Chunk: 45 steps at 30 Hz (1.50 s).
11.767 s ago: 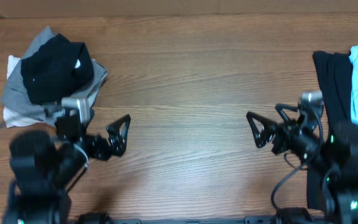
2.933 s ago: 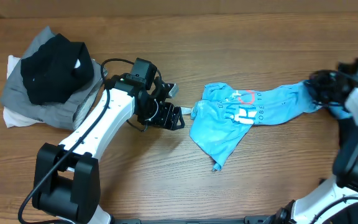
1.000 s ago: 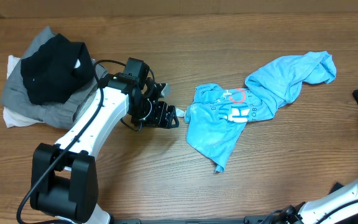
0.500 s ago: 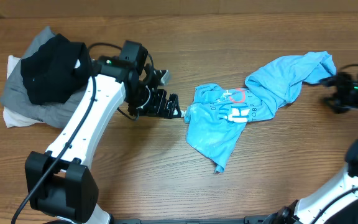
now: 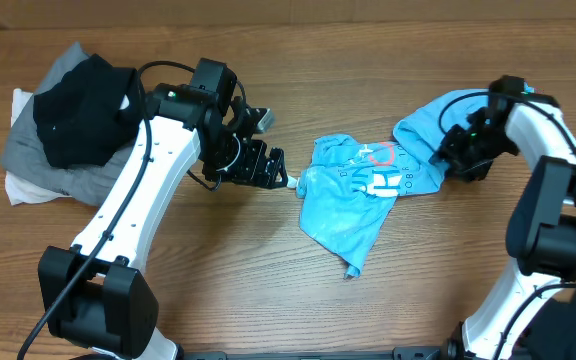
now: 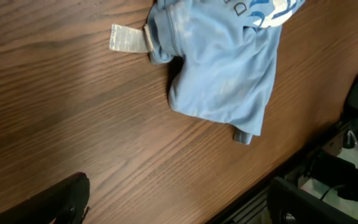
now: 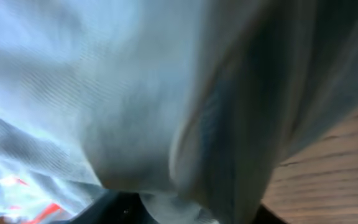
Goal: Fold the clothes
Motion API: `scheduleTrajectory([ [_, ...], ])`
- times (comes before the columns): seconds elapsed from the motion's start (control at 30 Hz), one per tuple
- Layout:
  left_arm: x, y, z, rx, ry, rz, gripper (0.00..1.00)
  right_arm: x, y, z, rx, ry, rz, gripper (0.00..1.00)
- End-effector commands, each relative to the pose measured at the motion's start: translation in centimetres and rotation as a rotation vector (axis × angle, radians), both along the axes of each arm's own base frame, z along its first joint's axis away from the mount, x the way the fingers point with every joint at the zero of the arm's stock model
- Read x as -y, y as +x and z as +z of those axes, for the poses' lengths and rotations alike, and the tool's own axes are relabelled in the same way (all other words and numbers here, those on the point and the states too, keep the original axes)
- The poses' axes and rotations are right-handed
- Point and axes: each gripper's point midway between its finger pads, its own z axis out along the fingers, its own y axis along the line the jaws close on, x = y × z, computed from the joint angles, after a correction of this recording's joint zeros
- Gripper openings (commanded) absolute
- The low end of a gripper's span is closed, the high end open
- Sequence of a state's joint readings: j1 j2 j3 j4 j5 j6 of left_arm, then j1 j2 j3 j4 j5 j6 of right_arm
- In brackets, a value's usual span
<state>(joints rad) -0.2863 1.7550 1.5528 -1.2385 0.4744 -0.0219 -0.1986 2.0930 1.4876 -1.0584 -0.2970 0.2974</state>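
The left end effector point(image 5: 276, 172) stands wide, jaws far apart with nothing between them, just beside the white tag point(image 6: 124, 38) of the T-shirt point(image 5: 353, 195). The right end effector point(image 5: 453, 155) is down on the T-shirt's far end, but cloth fills its camera and I cannot tell whether it grips. The T-shirt lies crumpled on the worktop point(image 5: 318, 80). Well apart from it, on the tag side, a black garment point(image 5: 83, 105) tops a grey and white pile point(image 5: 33, 155).

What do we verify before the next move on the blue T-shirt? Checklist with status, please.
1. Left gripper open and empty: ok.
2. Right gripper hold on T-shirt: cannot tell, its wrist view shows only blurred blue fabric.
3. T-shirt spread flat: not ok, bunched.
4. White tag exposed on the table: ok.
5. Clothes pile apart from T-shirt: ok.
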Motion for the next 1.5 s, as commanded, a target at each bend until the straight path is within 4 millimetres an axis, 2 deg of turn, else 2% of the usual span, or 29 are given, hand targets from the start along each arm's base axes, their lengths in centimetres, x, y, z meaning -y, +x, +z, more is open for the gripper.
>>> scheduleTrajectory([
  [0.0,0.6,0.1,-0.3,0.026,0.004,-0.030,0.94,-0.4,-1.0,0.5,-0.025,-0.062,0.026,0.36],
  [0.07,1.4,-0.2,-0.9,0.022,0.003,-0.040,0.93,-1.1,-1.0,0.6,-0.019,-0.054,0.056,0.36],
  [0.13,2.5,-0.9,-1.8,0.019,-0.002,-0.073,0.91,-2.6,-0.2,1.4,0.045,0.027,0.113,0.32],
  [0.2,3.9,-1.8,-2.8,0.024,-0.004,-0.118,0.89,-4.9,1.2,3.1,0.157,0.168,0.189,0.32],
  [0.23,4.9,-2.4,-3.3,0.033,-0.007,-0.149,0.88,-6.3,2.1,4.6,0.242,0.259,0.238,0.33],
  [0.3,6.4,-3.1,-4.4,0.060,0.000,-0.199,0.88,-7.7,3.3,7.0,0.345,0.352,0.267,0.38],
  [0.37,7.1,-3.4,-5.6,0.096,0.064,-0.212,0.89,-7.6,4.1,8.2,0.372,0.348,0.243,0.52],
  [0.5,7.9,-4.0,-7.9,0.148,0.176,-0.225,0.89,-6.5,4.7,9.1,0.367,0.288,0.180,0.68],
  [0.6,8.3,-4.3,-9.7,0.170,0.238,-0.257,0.85,-5.7,4.3,8.8,0.342,0.260,0.160,0.68],
  [0.77,5.9,-2.7,-13.9,0.192,0.469,-0.212,0.80,-4.0,2.2,7.5,0.227,0.182,0.133,0.70],
  [0.83,5.4,-2.5,-15.4,0.174,0.507,-0.194,0.77,-3.4,1.5,7.1,0.196,0.147,0.139,0.72],
  [0.87,5.3,-2.5,-16.1,0.163,0.512,-0.195,0.75,-3.2,1.3,6.9,0.187,0.133,0.147,0.72],
  [0.9,5.3,-2.5,-16.6,0.154,0.515,-0.196,0.65,-3.1,1.1,6.8,0.180,0.124,0.152,0.72],
  [0.93,5.2,-2.5,-17.0,0.146,0.520,-0.196,0.49,-2.9,0.8,6.7,0.166,0.111,0.152,0.72],
  [0.97,5.1,-2.4,-17.1,0.141,0.523,-0.190,0.23,-2.7,0.7,6.6,0.158,0.101,0.151,0.72],
  [1.0,5.0,-2.3,-17.1,0.137,0.525,-0.175,0.06,-2.7,0.6,6.6,0.155,0.097,0.151,0.73],
  [1.13,3.0,-0.9,-15.4,0.153,0.574,-0.049,0.04,-2.6,0.7,6.5,0.155,0.094,0.151,0.73],
  [1.37,-1.6,3.7,-9.7,0.253,0.582,0.177,0.04,-2.6,0.6,6.5,0.155,0.094,0.151,0.74],
  [1.47,-4.4,5.5,-9.4,0.261,0.592,0.249,0.04,-2.6,0.6,6.5,0.155,0.094,0.151,0.76],
])
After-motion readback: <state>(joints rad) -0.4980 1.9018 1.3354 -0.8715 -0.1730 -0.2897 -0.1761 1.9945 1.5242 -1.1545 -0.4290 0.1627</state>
